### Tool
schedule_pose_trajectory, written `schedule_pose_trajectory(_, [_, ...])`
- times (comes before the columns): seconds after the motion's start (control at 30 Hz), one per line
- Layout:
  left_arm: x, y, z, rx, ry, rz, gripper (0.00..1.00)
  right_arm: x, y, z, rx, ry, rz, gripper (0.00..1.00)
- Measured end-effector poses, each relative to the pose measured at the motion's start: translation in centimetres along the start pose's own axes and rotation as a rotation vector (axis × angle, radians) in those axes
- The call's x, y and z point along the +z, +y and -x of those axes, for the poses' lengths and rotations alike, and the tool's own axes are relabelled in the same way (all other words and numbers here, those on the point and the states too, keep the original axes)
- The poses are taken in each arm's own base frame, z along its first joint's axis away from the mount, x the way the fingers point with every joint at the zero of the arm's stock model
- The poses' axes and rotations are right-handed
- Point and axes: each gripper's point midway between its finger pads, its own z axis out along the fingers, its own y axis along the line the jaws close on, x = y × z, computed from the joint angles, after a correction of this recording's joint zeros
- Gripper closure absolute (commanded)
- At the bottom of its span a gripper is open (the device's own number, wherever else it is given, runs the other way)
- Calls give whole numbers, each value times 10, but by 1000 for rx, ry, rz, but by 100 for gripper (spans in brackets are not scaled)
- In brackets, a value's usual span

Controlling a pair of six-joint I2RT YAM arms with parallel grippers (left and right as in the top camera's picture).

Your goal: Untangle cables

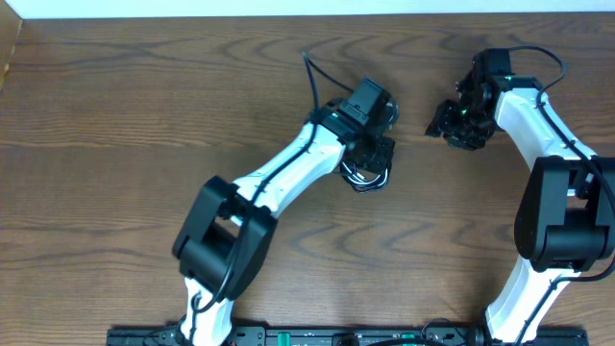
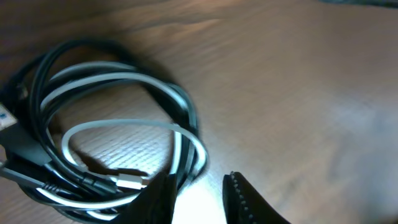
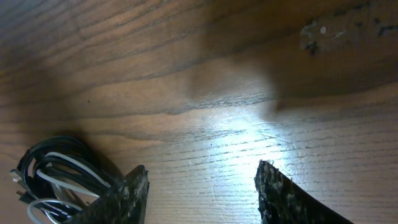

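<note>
I see the cables [image 2: 181, 124] coiled together, nothing separated yet; my left hand [image 2: 199, 185] is slightly open and right hand [image 3: 202, 169] half open, both empty.

Brown wood-grain table [image 1: 144, 115] (rough greyish patch [image 3: 339, 31] on surface).

Left arm [image 1: 279, 178] stretches from its base at 6 o'clock toward 1 o'clock, elbow folded low; left end effector [image 2: 199, 194] points downward, fingers slightly parted; right arm [image 1: 524, 115] rises from 5 o'clock toward 12; right end effector [image 3: 202, 193] faces 8 o'clock, fingers half open.
</note>
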Motion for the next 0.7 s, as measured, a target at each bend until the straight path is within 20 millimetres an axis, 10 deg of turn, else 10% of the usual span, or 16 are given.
schedule_pose_trajectory(0.53, [57,10,-17,-77,35,98,60,0,-1,-2,-7,7,-4,39])
schedule_pose_trajectory(0.7, [57,12,-16,-76,28,112,89,0,-1,-2,-10,6,-4,37])
